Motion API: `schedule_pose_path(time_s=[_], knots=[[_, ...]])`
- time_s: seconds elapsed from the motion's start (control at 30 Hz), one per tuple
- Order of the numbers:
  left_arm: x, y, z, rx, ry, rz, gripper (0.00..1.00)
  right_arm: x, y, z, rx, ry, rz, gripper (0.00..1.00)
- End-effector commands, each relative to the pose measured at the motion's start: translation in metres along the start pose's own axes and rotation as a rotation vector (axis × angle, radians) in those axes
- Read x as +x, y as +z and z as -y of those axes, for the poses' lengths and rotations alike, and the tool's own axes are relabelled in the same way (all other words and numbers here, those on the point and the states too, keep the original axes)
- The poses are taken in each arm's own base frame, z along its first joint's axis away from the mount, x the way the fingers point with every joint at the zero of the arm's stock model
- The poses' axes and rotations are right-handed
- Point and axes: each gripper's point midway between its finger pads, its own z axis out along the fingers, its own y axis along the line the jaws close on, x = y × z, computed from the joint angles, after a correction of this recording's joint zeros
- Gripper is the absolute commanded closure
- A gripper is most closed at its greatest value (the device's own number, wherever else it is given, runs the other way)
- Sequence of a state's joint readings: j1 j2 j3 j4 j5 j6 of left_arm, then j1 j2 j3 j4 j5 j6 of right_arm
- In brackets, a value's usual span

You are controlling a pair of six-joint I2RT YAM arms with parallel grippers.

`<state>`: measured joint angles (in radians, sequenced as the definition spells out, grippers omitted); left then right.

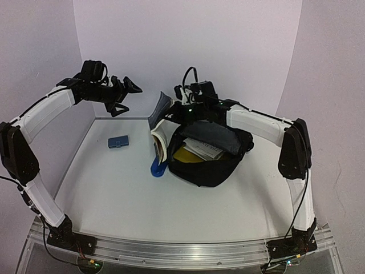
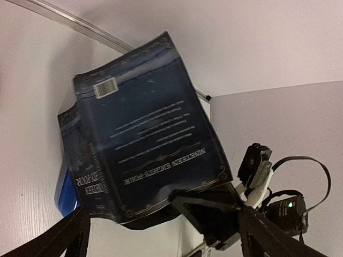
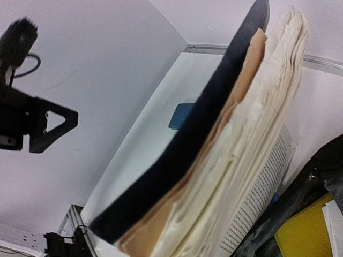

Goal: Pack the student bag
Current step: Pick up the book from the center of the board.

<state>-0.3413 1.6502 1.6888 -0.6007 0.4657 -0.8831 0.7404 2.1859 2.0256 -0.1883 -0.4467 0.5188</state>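
The black student bag (image 1: 208, 162) lies open right of the table's middle, with a yellow item (image 1: 187, 155) and a white printed sheet (image 1: 204, 148) inside. My right gripper (image 1: 178, 114) is shut on a dark blue paperback book (image 1: 161, 130) and holds it tilted, pages fanned, at the bag's left edge. The left wrist view shows the book's back cover (image 2: 144, 144) with that gripper (image 2: 214, 211) clamped on its corner. The book (image 3: 214, 160) fills the right wrist view and hides those fingers. My left gripper (image 1: 124, 95) is open, empty, raised at the far left.
A small blue flat object (image 1: 118, 142) lies on the table left of the book, also in the right wrist view (image 3: 182, 115). A bright blue object (image 1: 158, 168) sits under the book beside the bag. White walls close the back and left.
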Motion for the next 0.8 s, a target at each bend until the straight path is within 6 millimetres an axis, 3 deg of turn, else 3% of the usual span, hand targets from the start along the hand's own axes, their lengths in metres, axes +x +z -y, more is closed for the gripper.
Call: schedule_pose_path(time_s=[0.0,0.1,0.17,0.27,0.4,0.5,0.63,0.77], knots=[[0.01,-0.038,-0.009,-0.091,0.226,0.024,0.0,-0.08,-0.083,-0.075,-0.291,0.027,0.163,1.0],[0.018,-0.044,-0.029,-0.164,0.335,0.014,0.0,-0.085,-0.098,-0.083,-0.36,0.056,0.147,1.0],[0.021,-0.048,-0.028,-0.154,0.416,0.017,0.0,-0.086,-0.107,-0.093,-0.409,0.07,0.128,1.0],[0.034,-0.054,-0.014,-0.083,0.535,-0.005,0.0,-0.089,-0.118,-0.103,-0.468,0.097,0.104,1.0],[0.067,-0.055,-0.001,-0.052,0.846,-0.013,0.0,-0.09,-0.13,-0.109,-0.528,0.145,0.067,1.0],[0.094,-0.051,0.003,-0.08,1.092,-0.007,0.0,-0.084,-0.134,-0.115,-0.569,0.165,0.027,1.0],[0.104,-0.042,0.002,-0.151,1.296,-0.006,0.0,-0.074,-0.136,-0.12,-0.615,0.199,-0.041,1.0],[0.117,-0.02,0.002,-0.226,1.466,-0.035,0.0,-0.067,-0.135,-0.123,-0.651,0.232,-0.097,1.0]])
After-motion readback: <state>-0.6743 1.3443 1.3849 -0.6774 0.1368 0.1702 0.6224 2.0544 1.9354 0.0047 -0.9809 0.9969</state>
